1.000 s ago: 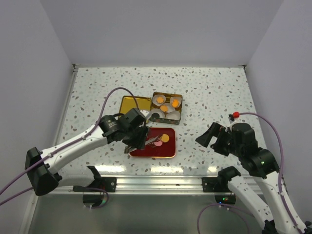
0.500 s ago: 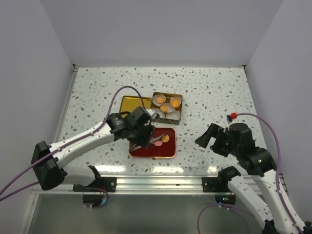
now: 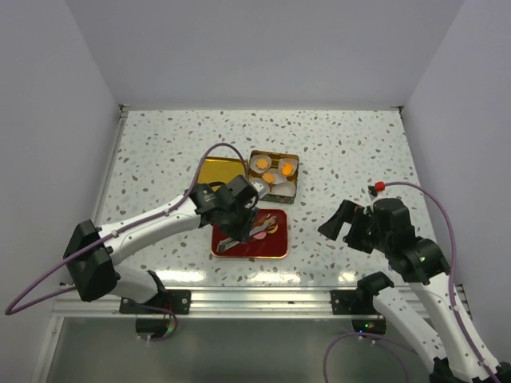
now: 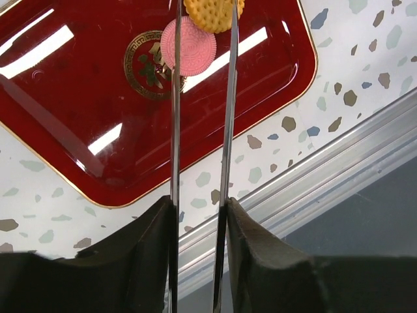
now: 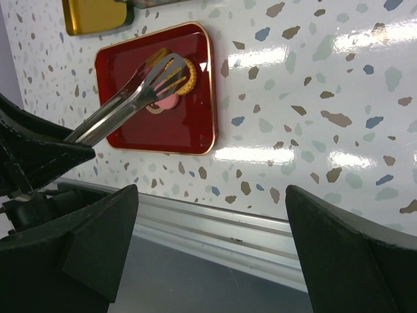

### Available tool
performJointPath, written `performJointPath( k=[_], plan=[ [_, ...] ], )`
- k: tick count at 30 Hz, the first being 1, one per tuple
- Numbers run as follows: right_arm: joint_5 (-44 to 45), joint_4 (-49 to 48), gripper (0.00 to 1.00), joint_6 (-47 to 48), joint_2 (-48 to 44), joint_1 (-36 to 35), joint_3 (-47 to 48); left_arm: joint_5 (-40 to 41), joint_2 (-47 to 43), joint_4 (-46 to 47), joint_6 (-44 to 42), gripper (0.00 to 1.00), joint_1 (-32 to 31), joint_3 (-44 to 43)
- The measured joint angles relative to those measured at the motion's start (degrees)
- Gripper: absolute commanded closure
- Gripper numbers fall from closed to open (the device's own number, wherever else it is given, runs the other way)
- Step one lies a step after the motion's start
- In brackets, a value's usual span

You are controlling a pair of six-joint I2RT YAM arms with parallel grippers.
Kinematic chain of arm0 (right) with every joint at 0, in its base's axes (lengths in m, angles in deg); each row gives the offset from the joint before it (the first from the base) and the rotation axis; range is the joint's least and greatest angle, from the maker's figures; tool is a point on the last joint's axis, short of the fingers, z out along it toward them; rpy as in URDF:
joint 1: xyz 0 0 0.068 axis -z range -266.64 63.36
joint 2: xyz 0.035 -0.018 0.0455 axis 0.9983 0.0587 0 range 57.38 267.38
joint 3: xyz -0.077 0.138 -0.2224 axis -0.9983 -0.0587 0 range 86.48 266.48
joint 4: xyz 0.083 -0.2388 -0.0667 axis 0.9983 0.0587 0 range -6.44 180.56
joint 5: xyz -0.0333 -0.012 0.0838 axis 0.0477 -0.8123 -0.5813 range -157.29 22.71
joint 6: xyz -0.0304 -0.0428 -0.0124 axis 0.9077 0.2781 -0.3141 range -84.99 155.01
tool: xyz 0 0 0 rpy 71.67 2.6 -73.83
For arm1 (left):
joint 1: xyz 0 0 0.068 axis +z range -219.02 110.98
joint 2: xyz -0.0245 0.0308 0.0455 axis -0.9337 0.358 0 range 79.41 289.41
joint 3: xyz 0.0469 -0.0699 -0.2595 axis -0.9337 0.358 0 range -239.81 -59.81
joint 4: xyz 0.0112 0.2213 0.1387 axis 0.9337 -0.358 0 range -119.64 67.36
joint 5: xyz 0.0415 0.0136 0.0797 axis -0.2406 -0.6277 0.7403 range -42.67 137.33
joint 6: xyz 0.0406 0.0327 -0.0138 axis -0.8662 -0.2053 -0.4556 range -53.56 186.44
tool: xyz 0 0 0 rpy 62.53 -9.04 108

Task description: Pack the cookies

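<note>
While tight on tongs [image 4: 174, 130], left end effector [image 4: 199, 215] back from pink cookie [image 4: 192, 47]; right end effector [image 5: 212, 225] agape

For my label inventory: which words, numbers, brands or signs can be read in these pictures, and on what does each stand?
No readable text in any view.
On the red tray: a round gold emblem, partly under the pink cookie; an ornament, no legible letters.
On the pink cookie and the yellow cookie: stamped relief, too fine to read.
</note>
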Motion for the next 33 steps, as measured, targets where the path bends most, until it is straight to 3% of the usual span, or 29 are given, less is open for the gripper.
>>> performJointPath(
  k=[9,21,27,33],
  plan=[
    [0.0,0.2,0.01,0.2,-1.5,0.0,-1.6,-0.6,-0.1,-0.1,0.0,0.86,-0.2,-1.6],
    [0.0,0.2,0.01,1.5,-0.8,0.0,-1.7,2.5,0.3,-3.9,-0.2,0.87,-0.2,-15.6],
    [0.0,0.4,0.01,2.3,-0.5,0.0,-1.7,6.0,6.1,-5.0,-1.6,0.88,0.2,-26.0],
    [0.0,0.8,0.01,2.6,-0.6,0.0,-1.7,7.2,12.9,-5.0,-2.8,0.88,1.4,-27.8]
  ],
)
